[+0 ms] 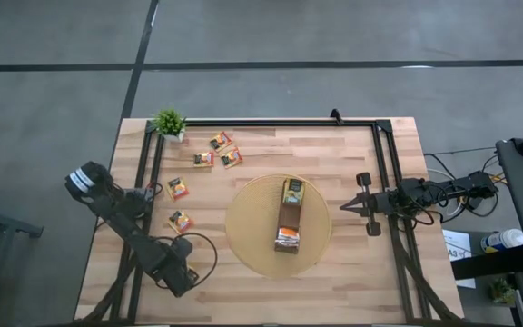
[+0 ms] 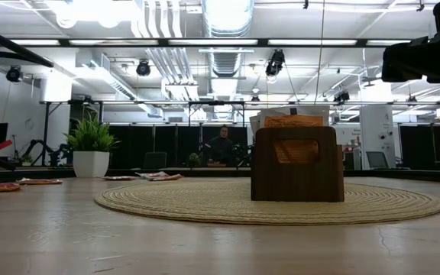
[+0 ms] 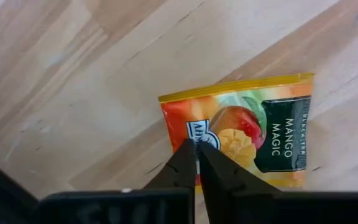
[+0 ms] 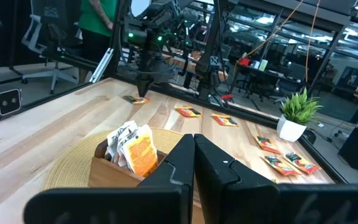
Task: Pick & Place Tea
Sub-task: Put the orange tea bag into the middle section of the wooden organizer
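- Now my left gripper [image 3: 196,163] has its fingers pressed together over the near edge of an orange mango sachet [image 3: 247,137] lying flat on the tabletop [image 3: 92,74]; whether it has hold of it I cannot tell.
- My right gripper [image 4: 194,158] waits shut and empty above the table just right of the woven mat [image 1: 243,241], beside the brown box [image 1: 289,218].

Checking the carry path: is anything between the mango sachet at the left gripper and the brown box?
Nothing visible does: only bare table and woven mat lie between the mango sachet and the brown box.
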Controlling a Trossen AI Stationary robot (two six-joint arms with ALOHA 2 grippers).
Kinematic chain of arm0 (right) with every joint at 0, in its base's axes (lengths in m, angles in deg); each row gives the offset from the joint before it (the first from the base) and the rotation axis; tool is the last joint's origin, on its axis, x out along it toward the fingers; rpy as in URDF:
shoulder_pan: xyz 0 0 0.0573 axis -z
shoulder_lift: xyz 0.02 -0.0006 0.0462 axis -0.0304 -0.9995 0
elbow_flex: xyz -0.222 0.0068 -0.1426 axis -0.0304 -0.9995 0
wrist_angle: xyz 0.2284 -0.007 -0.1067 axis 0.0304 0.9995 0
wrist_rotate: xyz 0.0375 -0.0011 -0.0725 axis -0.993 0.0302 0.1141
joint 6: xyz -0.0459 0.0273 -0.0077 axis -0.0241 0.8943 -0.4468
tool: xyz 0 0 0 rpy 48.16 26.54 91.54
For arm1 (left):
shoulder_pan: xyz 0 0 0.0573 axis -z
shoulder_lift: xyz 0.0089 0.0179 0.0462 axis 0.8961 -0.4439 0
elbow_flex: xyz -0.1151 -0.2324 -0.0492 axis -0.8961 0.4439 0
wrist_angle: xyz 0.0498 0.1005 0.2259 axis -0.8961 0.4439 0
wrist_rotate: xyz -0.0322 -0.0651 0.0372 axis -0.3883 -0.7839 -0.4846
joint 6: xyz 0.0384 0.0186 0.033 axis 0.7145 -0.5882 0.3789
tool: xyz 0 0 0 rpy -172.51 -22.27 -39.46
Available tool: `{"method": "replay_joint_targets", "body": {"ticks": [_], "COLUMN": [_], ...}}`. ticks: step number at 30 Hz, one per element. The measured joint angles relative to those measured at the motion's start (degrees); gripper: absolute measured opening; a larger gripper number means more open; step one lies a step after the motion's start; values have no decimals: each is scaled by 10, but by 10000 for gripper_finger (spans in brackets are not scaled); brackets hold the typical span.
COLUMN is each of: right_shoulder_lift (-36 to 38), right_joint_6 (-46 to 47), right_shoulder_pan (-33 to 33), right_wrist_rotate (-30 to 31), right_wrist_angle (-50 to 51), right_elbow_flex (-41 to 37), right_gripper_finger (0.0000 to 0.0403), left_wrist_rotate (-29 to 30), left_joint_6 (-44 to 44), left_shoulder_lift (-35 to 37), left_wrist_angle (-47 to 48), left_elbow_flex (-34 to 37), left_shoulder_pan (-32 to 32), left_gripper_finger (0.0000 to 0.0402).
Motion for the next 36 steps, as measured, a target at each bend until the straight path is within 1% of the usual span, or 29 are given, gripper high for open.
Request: {"method": "replay_joint_targets", "body": {"ticks": [4, 10, 14, 16, 19, 21, 24, 25, 27, 32, 36], "right_shoulder_lift": [0, 0, 0, 0, 0, 0, 0, 0, 0, 0, 0], "right_joint_6": [0, 0, 0, 0, 0, 0, 0, 0, 0, 0, 0], "right_shoulder_pan": [0, 0, 0, 0, 0, 0, 0, 0, 0, 0, 0], "right_wrist_rotate": [0, 0, 0, 0, 0, 0, 0, 0, 0, 0, 0], "right_wrist_angle": [0, 0, 0, 0, 0, 0, 0, 0, 0, 0, 0], "right_elbow_flex": [0, 0, 0, 0, 0, 0, 0, 0, 0, 0, 0], "right_gripper_finger": [8, 8, 8, 8, 8, 8, 8, 8, 8, 9, 8], "left_wrist_rotate": [0, -7, 13, 49, 124, 170, 254, 271, 268, 258, 235], "left_joint_6": [11, 19, 20, 24, 42, 62, 95, 107, 128, 182, 279], "left_shoulder_lift": [0, 8, 31, 45, 70, 91, 116, 125, 138, 154, 146], "left_wrist_angle": [0, 1, -1, -12, -38, -74, -119, -136, -156, -155, -173], "left_elbow_flex": [0, 0, 0, 1, 3, 2, 2, 2, 1, 2, 2], "left_shoulder_pan": [0, 0, 0, 1, 0, 0, 0, 0, -1, -1, -1], "left_gripper_finger": [2, 0, 0, 0, 0, 0, 0, 0, 0, 0, 0]}}
